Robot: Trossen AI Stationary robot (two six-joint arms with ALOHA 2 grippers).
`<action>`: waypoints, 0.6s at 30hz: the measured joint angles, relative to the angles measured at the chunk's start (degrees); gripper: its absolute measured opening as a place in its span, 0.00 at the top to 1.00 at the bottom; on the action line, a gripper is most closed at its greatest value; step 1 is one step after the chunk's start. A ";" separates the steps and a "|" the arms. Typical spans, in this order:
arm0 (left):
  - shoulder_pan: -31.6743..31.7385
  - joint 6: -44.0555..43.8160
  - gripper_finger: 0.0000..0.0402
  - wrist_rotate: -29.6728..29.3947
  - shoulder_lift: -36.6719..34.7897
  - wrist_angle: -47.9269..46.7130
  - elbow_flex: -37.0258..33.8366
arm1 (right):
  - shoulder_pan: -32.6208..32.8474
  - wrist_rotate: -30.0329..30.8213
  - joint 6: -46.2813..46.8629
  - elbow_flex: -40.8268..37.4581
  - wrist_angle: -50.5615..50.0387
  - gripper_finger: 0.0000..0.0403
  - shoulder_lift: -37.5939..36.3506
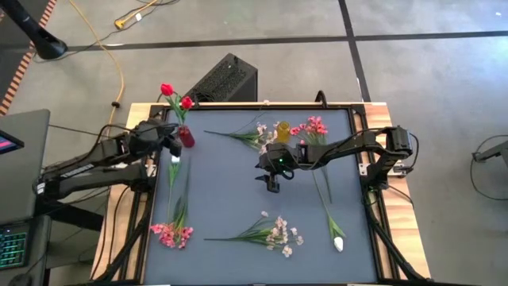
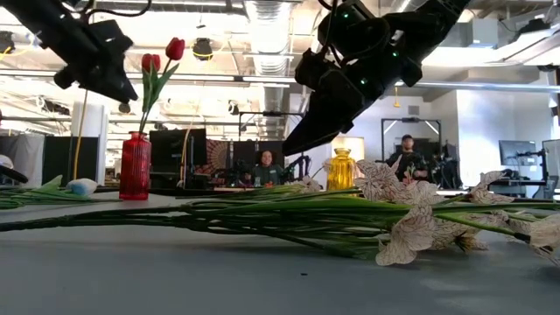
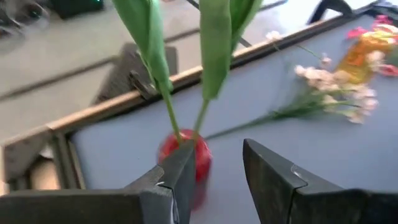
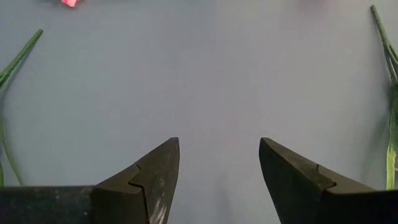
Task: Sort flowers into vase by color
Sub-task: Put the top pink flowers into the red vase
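Red glass vase (image 1: pixel 186 137) holds two red tulip buds (image 1: pixel 167 89); left gripper (image 1: pixel 170 144) hovers beside it, fingers parted, empty. Right gripper (image 1: pixel 272 183) hangs over bare grey mat (image 1: pixel 230 191) mid-table, spread wide, empty.

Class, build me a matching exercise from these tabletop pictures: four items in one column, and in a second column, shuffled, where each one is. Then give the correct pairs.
Column one:
1. red tulips
2. yellow vase
3. white tulip
4. right gripper

Column two:
A. lying flat near the table's front right corner
B. standing in the red vase
C. hanging above bare mat at mid-table, jaws open
D. upright at the back of the table, among sprays

Pairs: 1-B, 2-D, 3-A, 4-C
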 joint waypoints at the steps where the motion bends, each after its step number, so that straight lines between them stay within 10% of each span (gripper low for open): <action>1: 0.00 -1.20 0.70 1.33 0.00 -1.35 0.59 | 0.01 0.00 0.36 0.00 0.00 0.38 0.00; 18: -3.70 -3.62 0.70 24.65 5.32 -4.74 2.35 | 3.52 -0.04 15.96 0.00 1.69 0.38 0.00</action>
